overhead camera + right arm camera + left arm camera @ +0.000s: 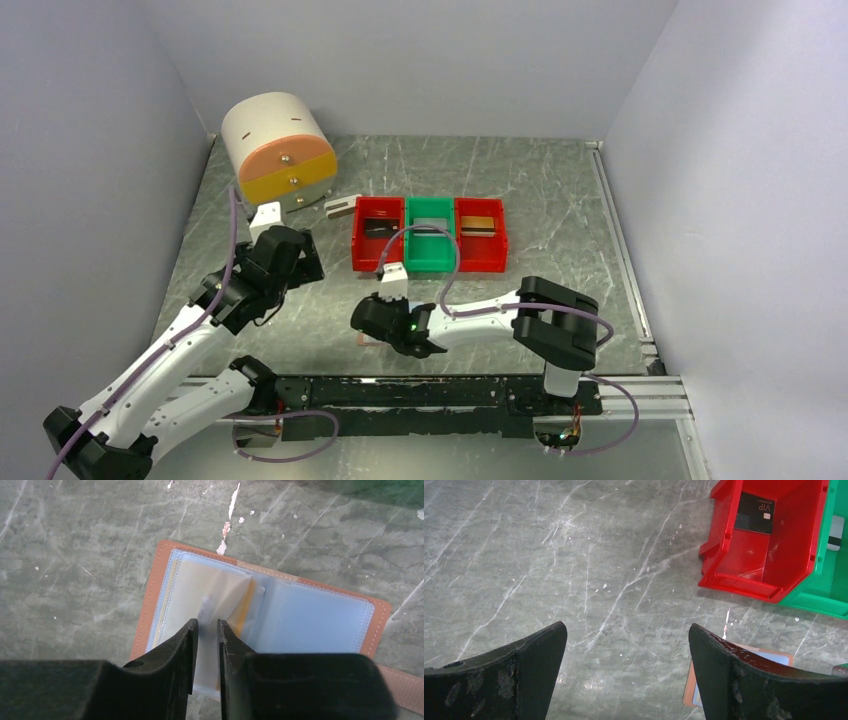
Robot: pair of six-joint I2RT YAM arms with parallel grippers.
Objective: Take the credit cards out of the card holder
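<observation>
Extraction seems to be starting: card holder (320,615) is lying open by the surface's (574,555) near edge, right hand (207,625) straddling a pocket (210,590) narrowly, left hand (626,630) gaping wide. Next: pinching the yellow card (244,609).

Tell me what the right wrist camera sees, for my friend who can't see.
The right gripper, its two black fingers nearly together, straddles a clear pocket leaf of the open tan card holder, which lies flat on the grey marbled table. The edge of a yellow-orange card shows near the middle fold.
</observation>
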